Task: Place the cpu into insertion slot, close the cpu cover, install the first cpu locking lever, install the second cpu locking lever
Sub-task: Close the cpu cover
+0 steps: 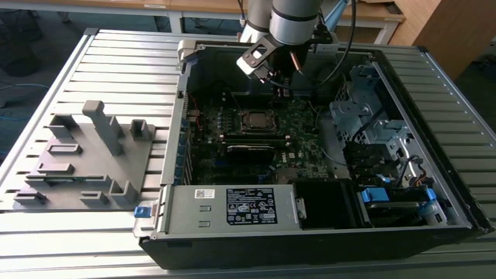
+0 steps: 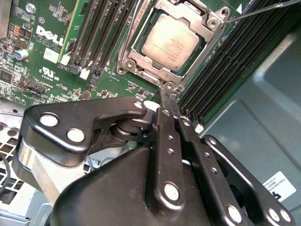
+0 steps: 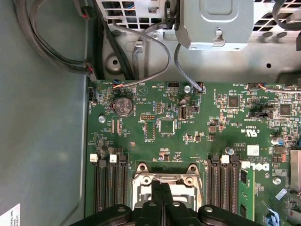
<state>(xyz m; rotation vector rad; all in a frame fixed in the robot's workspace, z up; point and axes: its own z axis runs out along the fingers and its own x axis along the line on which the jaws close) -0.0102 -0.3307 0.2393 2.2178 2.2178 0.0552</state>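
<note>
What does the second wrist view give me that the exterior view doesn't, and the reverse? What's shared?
Second wrist view: the cpu cover closed around the cpu, a thin metal rod off its corner, the gripper shut beside it. Exterior view: the whole computer case and a grey fixture plate on the exterior view's left. Both: the cpu seated on the motherboard.

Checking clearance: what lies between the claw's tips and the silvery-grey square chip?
In the second wrist view, the rim of the thin silvery metal frame plate, closed over the chip.

Silvery cpu (image 2: 170,43) lies flat in the insertion slot (image 2: 138,47), cpu cover (image 2: 206,27) seemingly closed around it.
</note>
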